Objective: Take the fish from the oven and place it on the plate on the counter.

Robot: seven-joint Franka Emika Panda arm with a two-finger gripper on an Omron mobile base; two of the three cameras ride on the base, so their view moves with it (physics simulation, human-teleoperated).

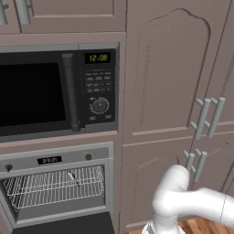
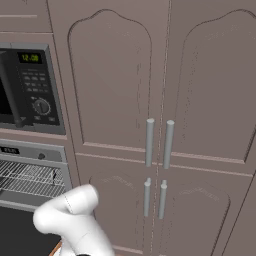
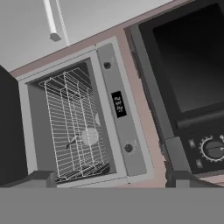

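Cabinets: tall mauve cabinet doors [image 2: 150, 75] fill the right of the scene, bar handles [image 2: 159, 142] at mid height; nothing to do there.
Microwave: black microwave [image 1: 55, 91] with dial and green clock sits directly above the oven.
Oven: oven [image 1: 57, 187] is low on the left, door dropped open [image 1: 68, 225], cavity exposed, grey control panel [image 1: 55, 160] above the opening.
Rack: wire rack [image 1: 55, 187] spans the cavity from wall to wall.
Fish: fish [image 1: 72, 177], a thin dark sliver, lies on the rack toward its right half; in the hand view fish [image 3: 71, 141] sits near the rack's middle.
Gripper: gripper [image 3: 111, 180] has its fingers spread wide, holding nothing, well apart from the oven and facing it.
Arm: white arm [image 1: 183, 201] is folded low, right of the oven.
Risk: the fish is slender and lies flat on the wires, so fingertips could catch a wire or nudge it between bars.
Risk: a high approach could strike the panel or cavity roof; a low one, the open door.
Room: free space lies in front of the cavity above the door; the side walls limit sideways travel.
Plate: plate and counter cannot be placed from these views.
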